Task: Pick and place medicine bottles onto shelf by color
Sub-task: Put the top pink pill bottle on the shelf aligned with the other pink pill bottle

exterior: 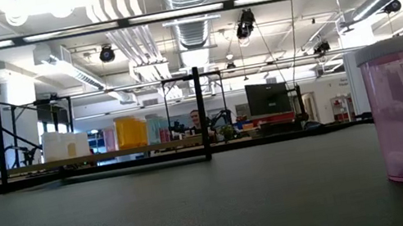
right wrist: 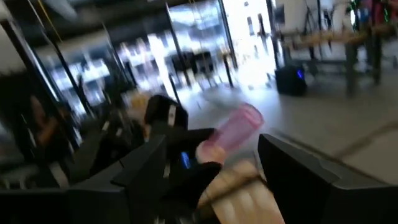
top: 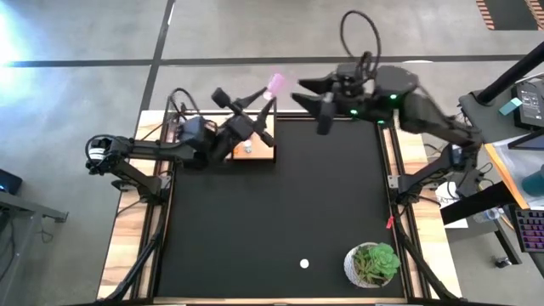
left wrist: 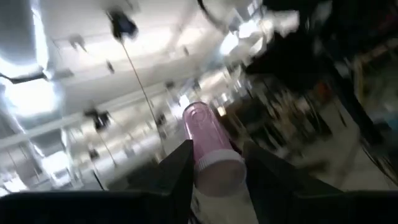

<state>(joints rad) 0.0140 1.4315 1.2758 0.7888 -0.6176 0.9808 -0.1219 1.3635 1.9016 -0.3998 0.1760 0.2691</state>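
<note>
My left gripper (top: 265,100) is raised over the far edge of the light-wood shelf (top: 263,155) and is shut on a pink, white-capped medicine bottle (top: 275,83). My right gripper (top: 311,92) hangs open just right of that bottle, apart from it; in its wrist view the bottle (right wrist: 239,127) lies beyond its spread fingers. A small white bottle (top: 247,148) stands on the shelf board. Another pink bottle (exterior: 401,111) stands upright on the black mat near the front edge, its cap (top: 303,263) showing from above. My left gripper pinches the pink bottle at its white-capped end (left wrist: 219,173) between its two fingers (left wrist: 177,167). The bottle's body (left wrist: 205,127) sticks out past the fingertips, along the fingers and slanting upward. It is lifted clear of shelf and mat.
A green plant in a white pot (top: 372,263) sits at the mat's near right corner. In the low view the shelf (exterior: 109,156) stands far back with white and yellow containers (exterior: 130,131) on it. The middle of the mat (top: 280,212) is bare.
</note>
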